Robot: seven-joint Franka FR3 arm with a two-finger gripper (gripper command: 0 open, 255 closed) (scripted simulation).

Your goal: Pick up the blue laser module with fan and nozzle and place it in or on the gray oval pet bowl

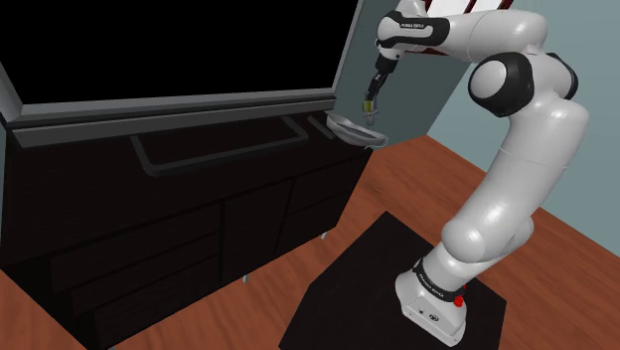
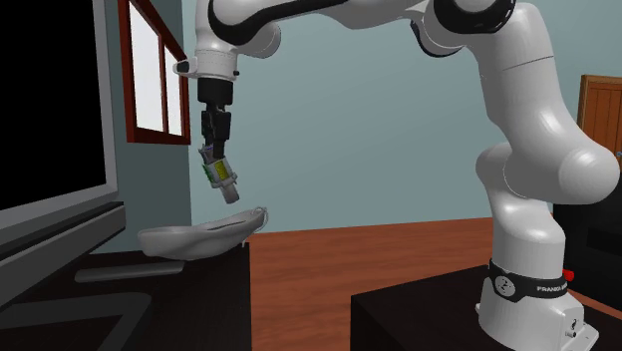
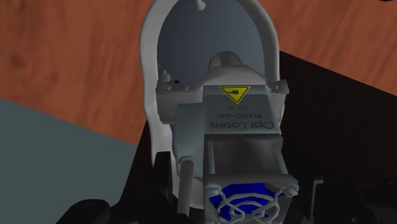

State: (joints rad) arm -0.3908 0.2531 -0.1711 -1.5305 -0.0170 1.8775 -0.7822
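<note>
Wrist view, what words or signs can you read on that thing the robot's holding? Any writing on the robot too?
"Opt Lasers": upside down, on the laser module.
Yellow warning triangle: beside that text, same face.
Two smaller lines by it: too blurred to read.
"FRANKA": on the arm's base, second exterior view; further letters unclear.

the grey box-shaped laser module with a blue fan [image 3: 242, 124] is showing "opt lasers" upside down, a smaller unreadable line beside it, and a yellow triangular warning sign [image 3: 234, 93]. the white arm's dark base band [image 2: 536, 287] is carrying "franka".
</note>
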